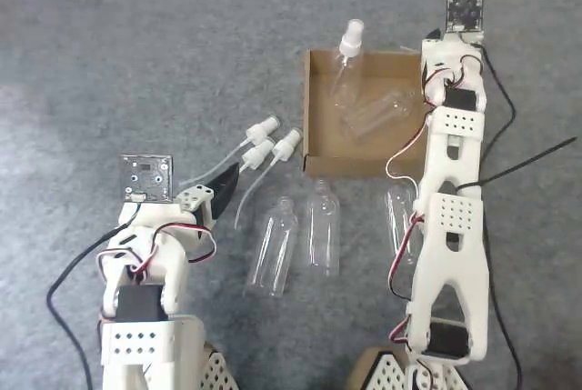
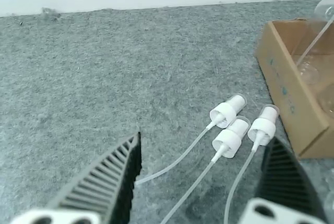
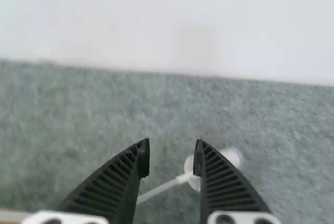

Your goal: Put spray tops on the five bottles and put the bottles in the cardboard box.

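My left hand (image 2: 203,144) hangs spread wide over the near-left part of the table (image 1: 109,72). Its fingers point at three loose tops (image 2: 233,132). They lie bunched with heads close together just off the left wall of the box (image 1: 355,165), and their tubes trail back toward me. My fingertips are close to the heads, and a wide grey stretch runs from them to the left edge and up to the far edge. The box sits in the middle near the far edge, open side up. In it a capped bottle (image 1: 348,54) leans with its top over the far wall of the box, and a flat bottle (image 1: 375,110) lies beside it; I cannot tell whether that one has a top. Two open bottles (image 1: 273,245) lie side by side just this side of the box's near wall, necks toward it. A third bottle (image 1: 400,213) lies to their right, half hidden under my right arm (image 1: 450,217). That arm stretches along the box's right wall to its far-right corner. There my right hand (image 3: 171,151) is parted by a narrow gap, pinching nothing I can make out. Past its fingertips a white top (image 3: 232,157) with its tube shows, partly hidden by one finger, short of the far edge where the wall (image 3: 167,15) rises. I cannot tell whether a finger touches it.
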Robot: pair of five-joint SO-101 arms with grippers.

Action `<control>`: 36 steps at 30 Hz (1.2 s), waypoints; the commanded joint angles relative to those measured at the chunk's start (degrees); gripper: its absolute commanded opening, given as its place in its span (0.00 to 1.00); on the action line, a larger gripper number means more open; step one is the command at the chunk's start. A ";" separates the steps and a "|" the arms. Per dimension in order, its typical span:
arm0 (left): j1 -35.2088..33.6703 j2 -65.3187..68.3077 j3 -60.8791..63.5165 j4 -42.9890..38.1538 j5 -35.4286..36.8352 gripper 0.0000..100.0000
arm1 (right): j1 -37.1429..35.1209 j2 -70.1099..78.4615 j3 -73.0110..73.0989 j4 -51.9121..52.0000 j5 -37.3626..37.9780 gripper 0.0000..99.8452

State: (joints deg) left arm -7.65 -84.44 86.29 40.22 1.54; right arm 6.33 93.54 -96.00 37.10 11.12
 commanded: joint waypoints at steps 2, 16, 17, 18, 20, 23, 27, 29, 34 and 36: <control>-0.26 -0.70 -0.48 -1.93 -0.62 0.34 | 4.26 0.57 -0.18 7.52 3.34 0.11; -0.26 -0.70 -0.48 -1.93 -0.62 0.34 | 1.01 -7.87 -0.35 6.99 2.99 0.11; -0.26 -0.70 -0.48 -1.93 -0.62 0.34 | 0.48 -8.75 -0.35 6.99 2.99 0.11; -0.26 -0.70 -0.48 -1.93 -0.62 0.34 | 0.22 -9.63 -0.35 6.99 2.99 0.11; -0.26 -0.70 -0.48 -1.93 -0.62 0.34 | -0.57 -11.47 -0.35 6.99 2.99 0.11; -0.26 -0.70 -0.48 -1.93 -0.62 0.34 | -1.45 -14.11 -0.26 7.43 3.08 0.11; -0.26 -0.70 -0.48 -1.93 -0.62 0.34 | -1.80 -16.84 -0.26 12.70 3.08 0.11; -0.26 -0.70 -0.48 -1.93 -0.62 0.34 | -1.54 -17.36 -0.26 14.11 3.08 0.11; -0.26 -0.70 -0.48 -1.93 -0.62 0.34 | -0.48 -17.45 -0.26 16.75 3.08 0.12; -0.26 -0.70 -0.48 -1.93 -0.62 0.34 | 0.13 -17.45 -0.26 16.75 3.08 0.11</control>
State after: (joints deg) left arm -7.65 -84.44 86.29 40.22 1.54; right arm 5.19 81.58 -94.77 53.45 13.49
